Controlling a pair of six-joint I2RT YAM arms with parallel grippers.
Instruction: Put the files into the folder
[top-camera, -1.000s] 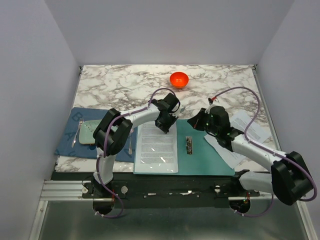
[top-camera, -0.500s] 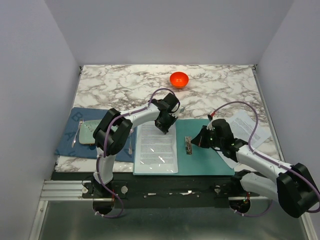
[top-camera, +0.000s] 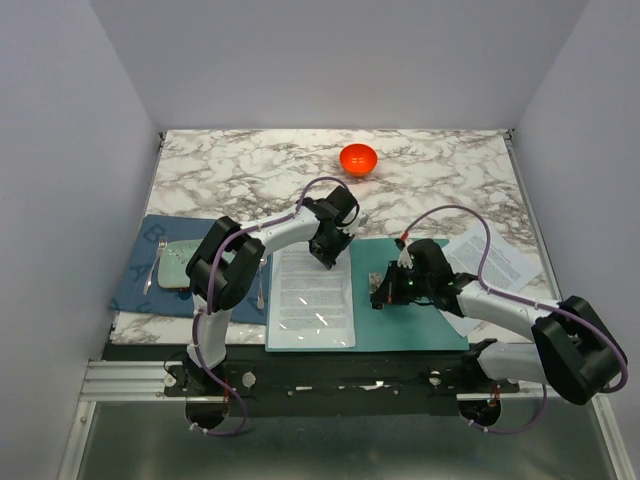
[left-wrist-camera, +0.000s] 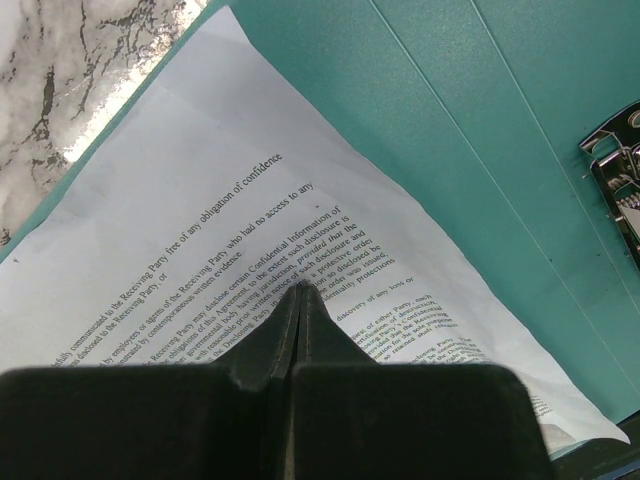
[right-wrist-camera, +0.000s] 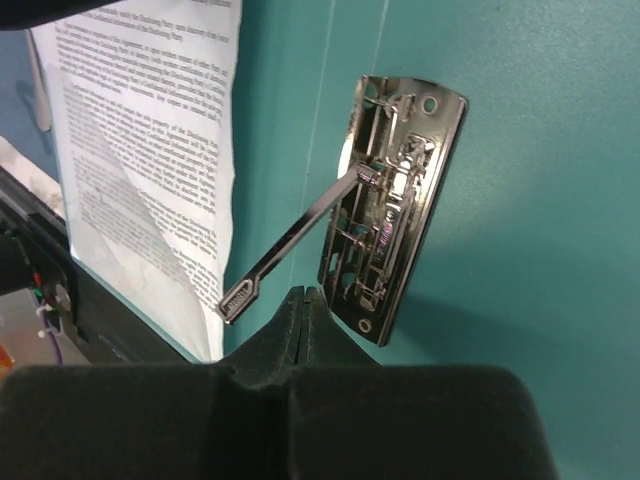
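Folder (top-camera: 425, 325) lies open flat on the worktop (top-camera: 250, 165), near edge. Files (top-camera: 315, 300) sit on its left half, top corner skewed towards the spine. A second batch of printed sheets (top-camera: 500, 262) lies off the folder's right edge, under the right arm.

Left gripper (left-wrist-camera: 300, 292): fingers closed together, tip pressed onto the files, pinning rather than gripping.

Right gripper (right-wrist-camera: 305, 297): also closed, holding nothing, tip at the near end of the metal clip (right-wrist-camera: 395, 200). The clip's lever (right-wrist-camera: 290, 245) stands raised.

Handling: paper is light, floppy and slick on the plastic, so it'll slide or fan if nudged. Better to drag it under a flat press, or pinch a free edge or corner. The clip is stiff and sprung; work it by the lever end only.
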